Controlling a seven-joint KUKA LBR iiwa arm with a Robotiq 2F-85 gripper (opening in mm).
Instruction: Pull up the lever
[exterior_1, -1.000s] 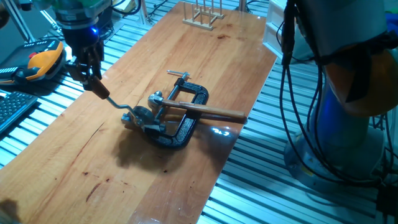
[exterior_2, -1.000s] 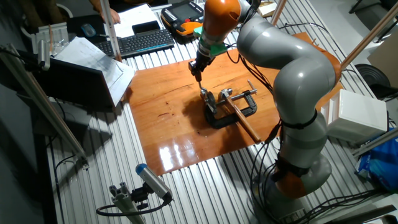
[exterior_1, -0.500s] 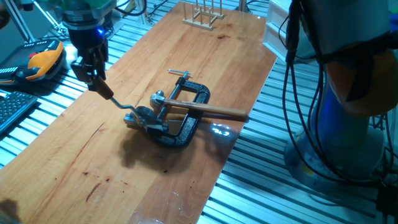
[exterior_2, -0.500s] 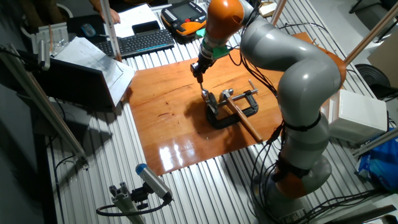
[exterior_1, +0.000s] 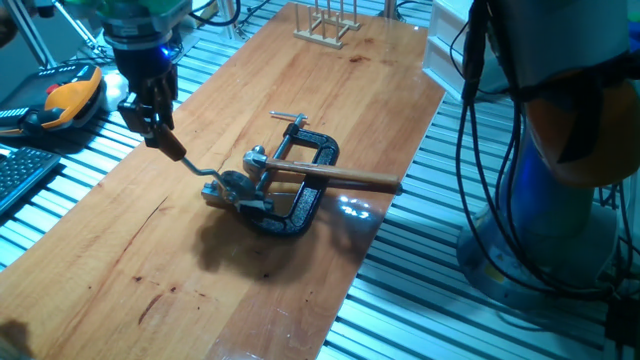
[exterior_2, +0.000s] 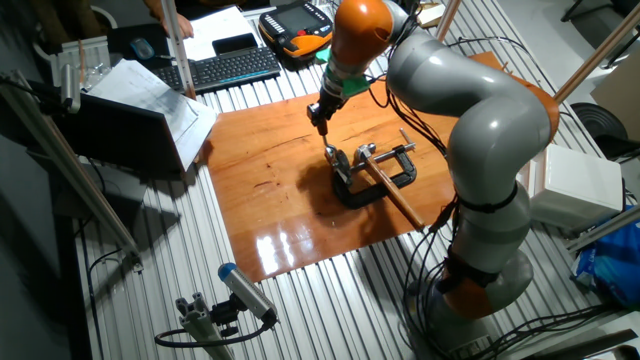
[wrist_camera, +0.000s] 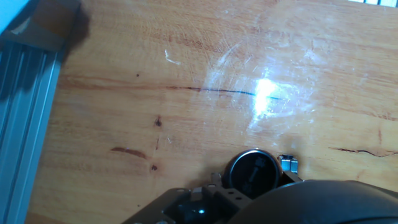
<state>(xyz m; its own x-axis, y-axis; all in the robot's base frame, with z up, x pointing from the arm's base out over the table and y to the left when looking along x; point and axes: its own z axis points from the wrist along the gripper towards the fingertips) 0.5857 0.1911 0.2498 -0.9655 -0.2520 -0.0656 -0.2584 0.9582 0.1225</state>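
1. Knob (exterior_1: 172, 147) sits at upper left of one fixed view, and my pincer (exterior_1: 152, 122) is clenched on it, fingers coming down from above. I judge this hold suits a lift, since the knob is the far end of the lever (exterior_1: 195, 168) and gives the most leverage about its pivot.

2. Lever runs down and right from the knob as a thin bent silver arm to the mechanism (exterior_1: 237, 189) near frame centre, its knob end raised off the table (exterior_1: 130, 270). I take the pull to be under way, not finished.

3. Clamp (exterior_1: 300, 185), black and C-shaped, lies just right of the mechanism and does not pin it to the board, so the base may shift as I lift. A brown rod (exterior_1: 345, 178) lies across it, pointing right.

4. Rack (exterior_1: 325, 25) of wood stands at the far top edge, well apart.

5. Other fixed view shows my whole arm (exterior_2: 470, 130) arching over from the right, with the pincer (exterior_2: 320, 112) above the clamp (exterior_2: 372, 180).

6. Hand view shows only bare table (wrist_camera: 186, 81), glare and the hand's dark housing; neither fingers nor knob appear, so the grip is read from the fixed views alone.
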